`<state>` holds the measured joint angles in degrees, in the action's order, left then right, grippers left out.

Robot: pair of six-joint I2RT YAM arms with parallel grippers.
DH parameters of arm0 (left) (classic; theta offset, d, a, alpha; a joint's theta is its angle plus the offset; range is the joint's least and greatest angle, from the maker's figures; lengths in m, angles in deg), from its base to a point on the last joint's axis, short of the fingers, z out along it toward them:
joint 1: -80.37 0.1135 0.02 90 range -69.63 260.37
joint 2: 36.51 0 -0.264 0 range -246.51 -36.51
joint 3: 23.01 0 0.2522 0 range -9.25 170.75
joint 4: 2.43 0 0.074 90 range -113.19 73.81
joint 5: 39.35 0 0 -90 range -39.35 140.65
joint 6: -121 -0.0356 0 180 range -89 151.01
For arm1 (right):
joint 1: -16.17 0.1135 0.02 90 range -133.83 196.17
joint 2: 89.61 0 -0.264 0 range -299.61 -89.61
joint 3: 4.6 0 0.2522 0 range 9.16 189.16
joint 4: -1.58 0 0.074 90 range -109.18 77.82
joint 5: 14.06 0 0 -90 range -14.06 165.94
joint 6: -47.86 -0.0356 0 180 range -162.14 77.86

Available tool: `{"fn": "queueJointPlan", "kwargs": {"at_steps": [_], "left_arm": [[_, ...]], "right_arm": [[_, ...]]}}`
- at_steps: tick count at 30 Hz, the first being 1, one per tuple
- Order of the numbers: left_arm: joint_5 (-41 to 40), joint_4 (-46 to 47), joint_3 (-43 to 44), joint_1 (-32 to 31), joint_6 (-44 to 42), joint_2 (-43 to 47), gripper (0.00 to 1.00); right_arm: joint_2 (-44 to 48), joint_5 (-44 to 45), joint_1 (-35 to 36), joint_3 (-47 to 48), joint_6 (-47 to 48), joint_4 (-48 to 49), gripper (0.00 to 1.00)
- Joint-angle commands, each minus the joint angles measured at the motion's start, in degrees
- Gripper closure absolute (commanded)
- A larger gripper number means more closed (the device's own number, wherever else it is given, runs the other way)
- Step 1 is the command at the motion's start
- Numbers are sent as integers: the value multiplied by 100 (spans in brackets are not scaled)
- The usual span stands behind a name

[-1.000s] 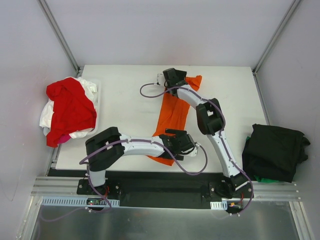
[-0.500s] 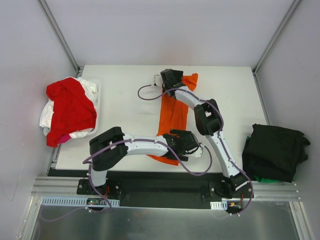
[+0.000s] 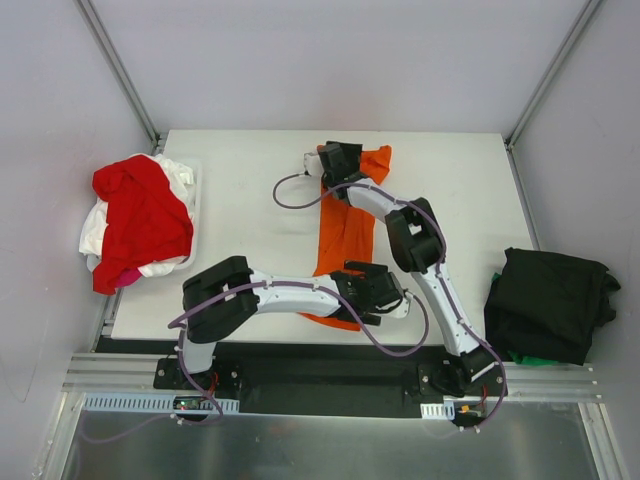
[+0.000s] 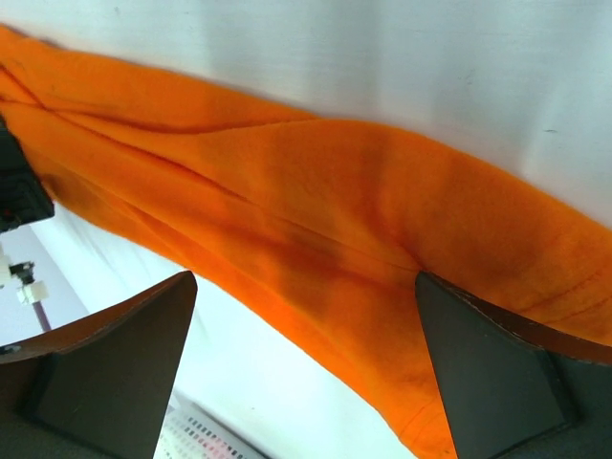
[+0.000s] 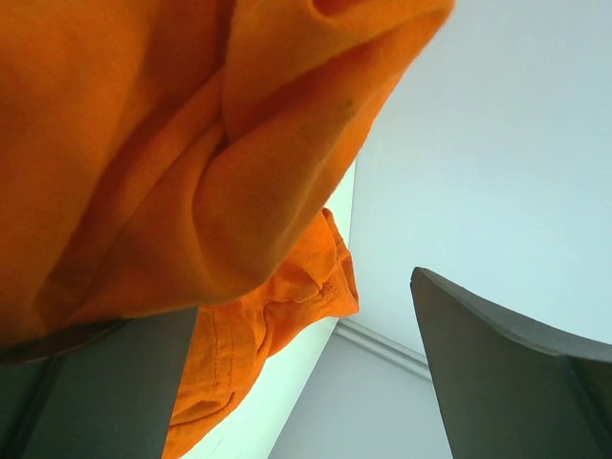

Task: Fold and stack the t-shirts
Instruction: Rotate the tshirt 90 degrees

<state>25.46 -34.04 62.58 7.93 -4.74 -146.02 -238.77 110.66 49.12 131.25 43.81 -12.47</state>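
Note:
The bright orange t-shirt [image 3: 345,225] lies as a long bunched strip on the white table [image 3: 250,230], running from the far middle toward the near edge. My left gripper [image 3: 375,292] is open over its near end. In the left wrist view the cloth [image 4: 316,220] lies between and beyond the spread fingers, and that gripper [image 4: 304,287] grips nothing. My right gripper [image 3: 336,160] is at the shirt's far end. In the right wrist view it [image 5: 301,296] stands open, with orange cloth [image 5: 191,172] draped over its left finger.
A red t-shirt [image 3: 140,215] and a white one [image 3: 180,175] are heaped in a white bin at the table's left edge. A black t-shirt [image 3: 550,300] lies folded off the table's right side, with something green under it. Grey walls enclose the table.
My right gripper has moved left and the shirt's far end has shifted left with it. My left gripper has moved a little right along the shirt's near end.

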Motion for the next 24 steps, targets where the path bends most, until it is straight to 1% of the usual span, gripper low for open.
{"fn": "queueJointPlan", "kwargs": {"at_steps": [1,4,9,14,16,20,23,24], "left_arm": [[-565,202,85,-59,-55,141,1],[-793,501,-2,-68,-239,307,1],[-1145,1309,-292,-42,-687,633,1],[-1277,1635,-363,2,-828,948,1],[-1357,1915,-442,28,-977,1046,1],[-1489,2197,-547,265,-1119,1405,1],[-1489,2268,-504,722,-1040,1721,1],[-1437,2277,-477,1045,-1005,1810,1]], "right_arm": [[607,166,89,-369,-8,363,4],[888,324,133,-703,9,608,4],[1302,509,194,-1072,62,1083,4],[1478,720,221,-1029,141,1207,4],[1521,825,229,-985,167,1234,4],[1784,984,221,-1177,220,1216,4],[2091,1107,186,-1476,229,1155,4],[2180,1177,168,-1729,203,1146,4]]}}
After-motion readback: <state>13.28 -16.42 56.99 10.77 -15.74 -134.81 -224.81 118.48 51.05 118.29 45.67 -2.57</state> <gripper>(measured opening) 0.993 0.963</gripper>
